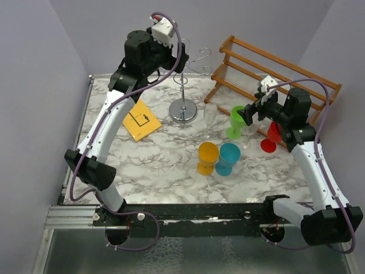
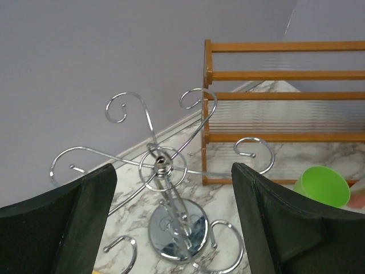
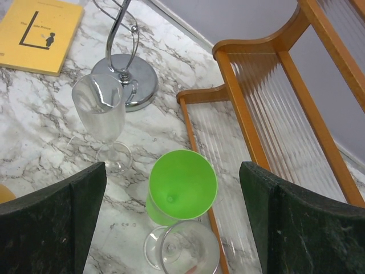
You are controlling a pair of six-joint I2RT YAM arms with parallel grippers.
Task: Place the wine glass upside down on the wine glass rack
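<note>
The chrome wine glass rack [image 1: 183, 108] stands at the back centre on its disc base, and its scroll arms [image 2: 162, 165] carry no glass. My left gripper [image 2: 172, 170] is open and empty, hovering above the rack's top [image 1: 178, 61]. My right gripper [image 3: 172, 171] is open and empty above a green wine glass [image 3: 182, 185] and a clear wine glass [image 3: 191, 251] that stands against it. In the top view it [image 1: 249, 116] is near the green glass [image 1: 236, 121]. A second, taller clear glass [image 3: 102, 108] stands upright next to the rack's base [image 3: 128, 77].
A brown wooden slatted rack [image 1: 274, 71] stands at the back right, close to the right gripper. A red glass [image 1: 272, 137], a yellow glass [image 1: 207, 158] and a blue glass [image 1: 228, 158] stand on the marble table. A yellow book [image 1: 141, 121] lies left of the chrome rack.
</note>
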